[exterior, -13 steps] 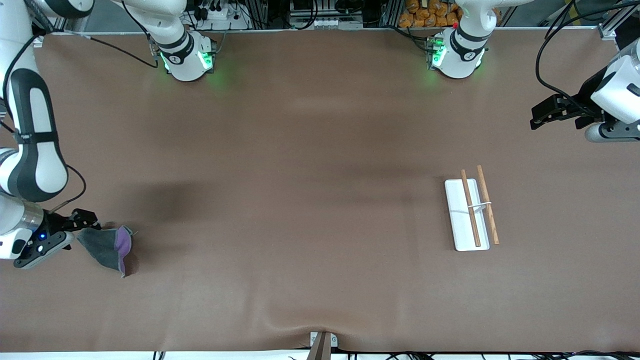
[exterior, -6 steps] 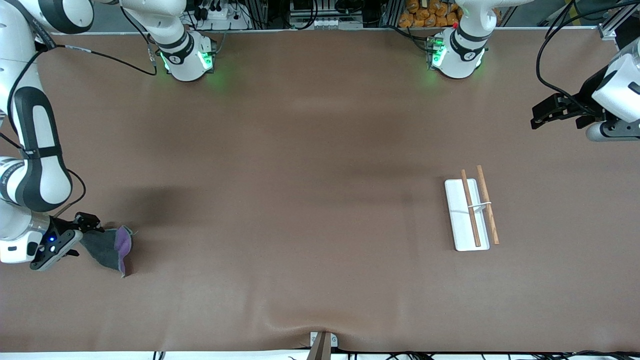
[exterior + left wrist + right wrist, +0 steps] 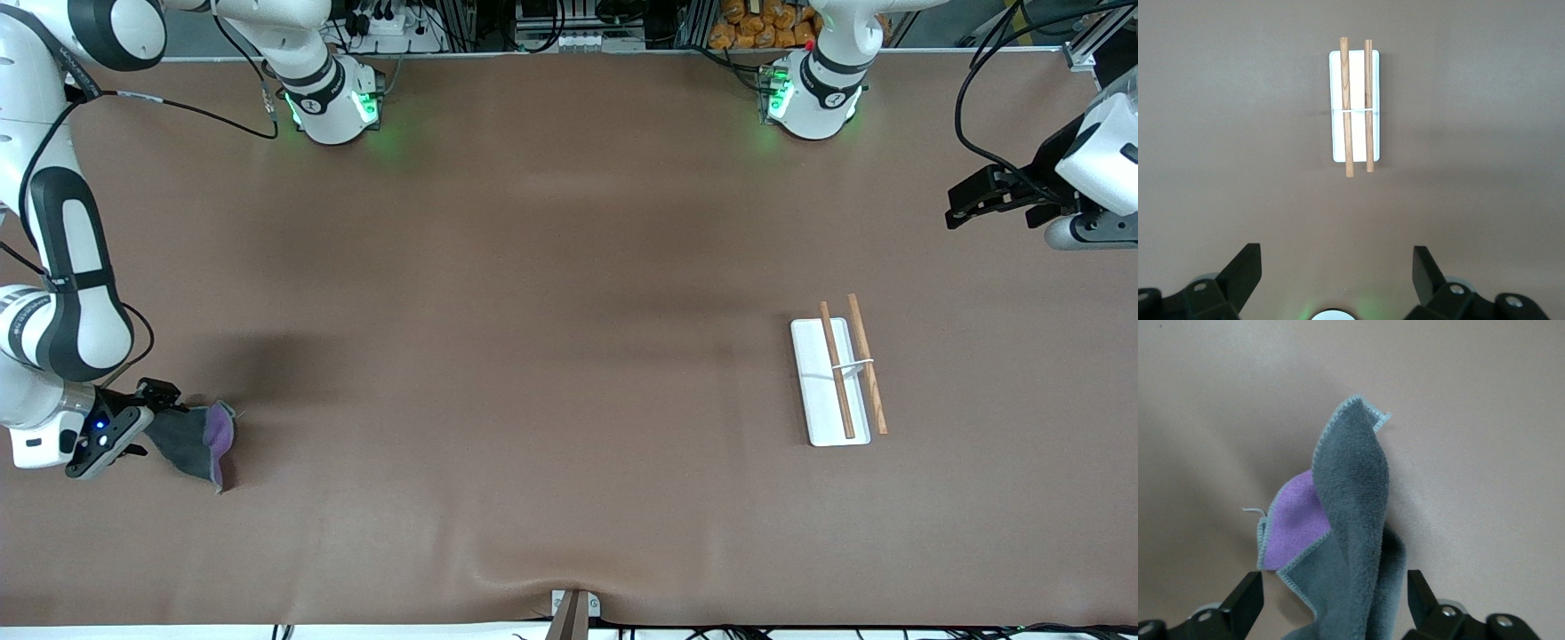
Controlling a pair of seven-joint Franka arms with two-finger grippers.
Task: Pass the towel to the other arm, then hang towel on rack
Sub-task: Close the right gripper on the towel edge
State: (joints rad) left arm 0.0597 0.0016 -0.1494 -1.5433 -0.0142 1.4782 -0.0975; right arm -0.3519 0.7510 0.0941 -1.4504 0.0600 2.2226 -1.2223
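**Towel between the right claw's fingers, rack well apart**

The towel (image 3: 191, 440) lies crumpled on the brown table (image 3: 533, 311), at the right arm's end and rather near the front camera. In the front view its edge toward the claw is covered by the right gripper (image 3: 147, 418), so the contact there cannot be made out. The right wrist view shows more: the towel (image 3: 1345, 540) stands up in a grey fold with a purple patch at one side, and it sits between the two wide-spread fingers (image 3: 1245, 603). Its lowest part is cut off by the picture edge, so I cannot tell if the fingers touch it.

The rack (image 3: 840, 373) stands toward the left arm's end, well apart from the towel, with nothing between them. The left wrist view shows the rack (image 3: 1355, 107) whole, two wooden rods over the white base.

The left gripper (image 3: 991, 200) waits over the table edge at its own end, fingers (image 3: 1241, 270) wide and holding nothing.
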